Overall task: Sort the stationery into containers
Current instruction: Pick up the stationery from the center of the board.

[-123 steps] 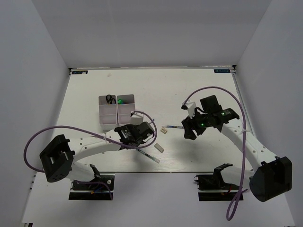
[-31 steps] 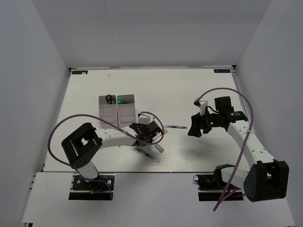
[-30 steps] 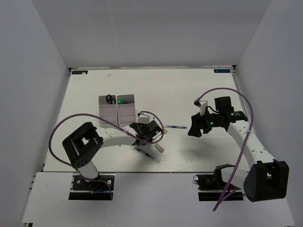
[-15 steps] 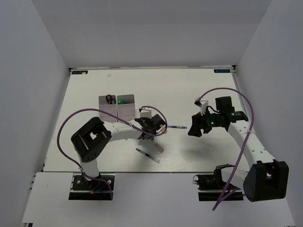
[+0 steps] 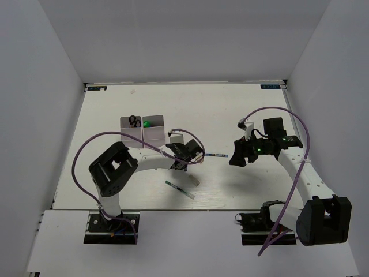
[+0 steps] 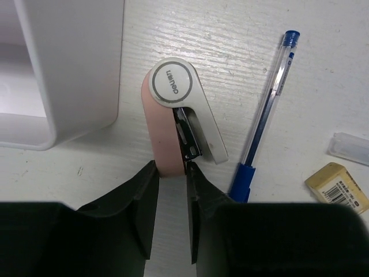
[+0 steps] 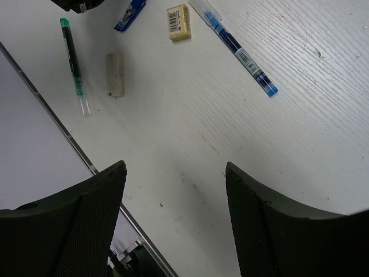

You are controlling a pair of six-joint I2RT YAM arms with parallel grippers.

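My left gripper (image 6: 172,170) is shut on the near end of a small pink and white stapler (image 6: 173,109) that lies on the table beside the right container's corner (image 6: 63,69). A blue pen (image 6: 265,115) lies just right of it. In the top view the left gripper (image 5: 187,156) is just below-right of the two white containers (image 5: 143,138), which hold black scissors (image 5: 134,120) and a green-capped marker (image 5: 147,123). My right gripper (image 5: 233,157) hovers open and empty over the table (image 7: 176,173), right of a thin blue pen (image 5: 214,154).
A beige eraser (image 6: 337,187) and a clear pen cap (image 6: 349,147) lie right of the blue pen. The right wrist view shows a green pen (image 7: 75,63), a grey eraser (image 7: 115,75), the beige eraser (image 7: 179,22) and a blue pen (image 7: 242,55). The table's front edge is near.
My left gripper has moved down and slightly right, away from the green pen, to the spot beside the containers. My right gripper drew back right from the blue pen earlier and now holds still.
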